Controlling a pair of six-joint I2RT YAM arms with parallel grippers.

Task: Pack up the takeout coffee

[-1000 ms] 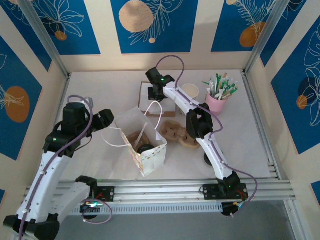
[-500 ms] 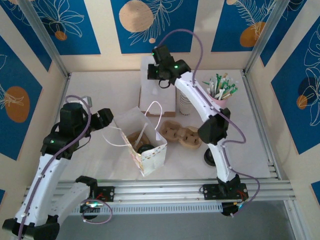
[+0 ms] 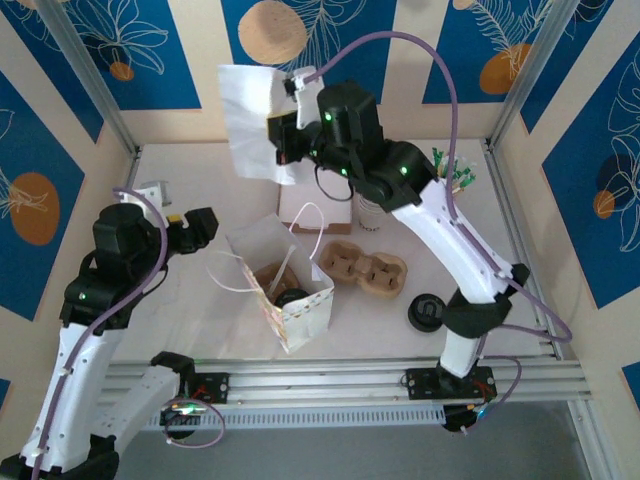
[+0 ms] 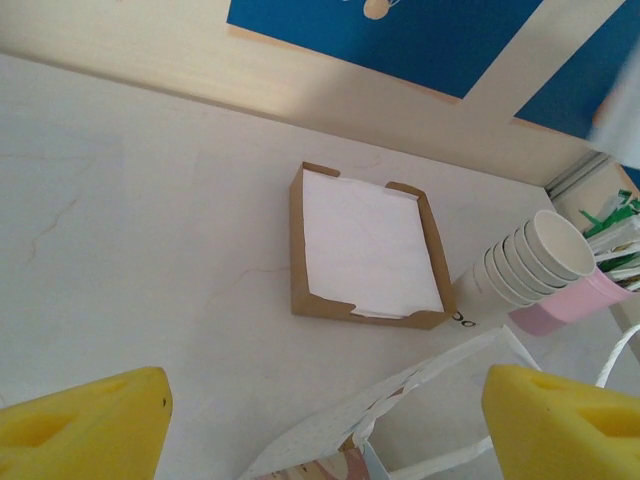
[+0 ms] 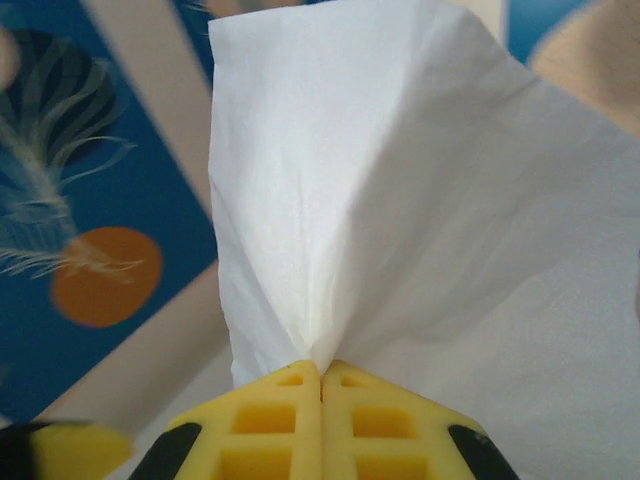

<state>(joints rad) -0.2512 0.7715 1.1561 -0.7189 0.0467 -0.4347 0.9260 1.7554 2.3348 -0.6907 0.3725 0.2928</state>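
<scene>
Coffee upright in bag, lid up | right tool pinching napkin | left tool spread wide

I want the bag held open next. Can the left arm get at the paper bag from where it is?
Probably yes: the left gripper hangs open just beside the paper bag, with nothing standing between them.

Pale table, paper bag, cardboard cup carrier, round black lid, napkin tray (full), stacked cups.
</scene>
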